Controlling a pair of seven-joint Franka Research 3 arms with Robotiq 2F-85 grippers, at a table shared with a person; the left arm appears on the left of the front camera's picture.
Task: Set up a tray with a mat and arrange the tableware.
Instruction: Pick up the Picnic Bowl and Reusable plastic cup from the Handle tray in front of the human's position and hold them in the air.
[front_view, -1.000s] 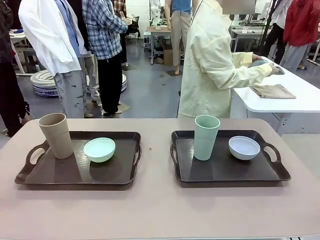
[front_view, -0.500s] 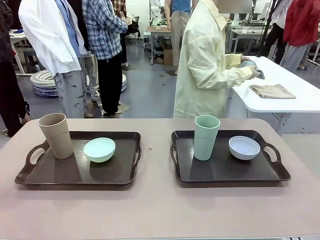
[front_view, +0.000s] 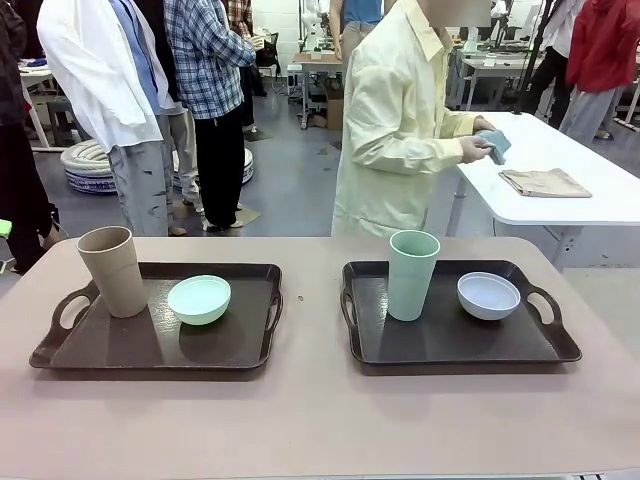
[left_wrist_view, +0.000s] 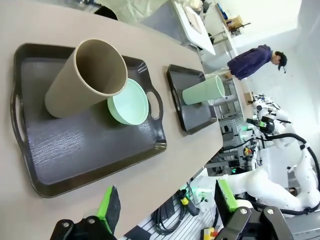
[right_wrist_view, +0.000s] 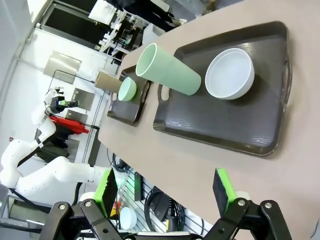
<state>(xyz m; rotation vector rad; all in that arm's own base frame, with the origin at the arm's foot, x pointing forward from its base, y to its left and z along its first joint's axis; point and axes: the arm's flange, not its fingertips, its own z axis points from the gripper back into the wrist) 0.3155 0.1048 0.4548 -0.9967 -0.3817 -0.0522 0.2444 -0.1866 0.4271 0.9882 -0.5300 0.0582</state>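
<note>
Two dark trays lie side by side on the table. On the left tray (front_view: 130, 345) stand a tan cup (front_view: 108, 270) and a mint bowl (front_view: 199, 298). The right tray (front_view: 430, 340) carries a mint cup (front_view: 411, 275) and a pale bowl (front_view: 488, 295). Beyond the far edge a person (front_view: 400, 130) holds a folded blue-grey mat (front_view: 494, 144) in both hands. My left gripper (left_wrist_view: 167, 197) hangs open above the table's near edge, short of the left tray (left_wrist_view: 75, 150). My right gripper (right_wrist_view: 164, 184) is open too, short of the right tray (right_wrist_view: 215, 120).
A white side table (front_view: 600, 205) at the back right holds a folded tan cloth (front_view: 545, 182). Several people stand on the floor at the back left. Bare tabletop runs between the trays and along the near edge.
The person has drawn the blue-grey mat off the side table and pulled it in towards their body, shifting left. Trays, cups and bowls have not moved.
</note>
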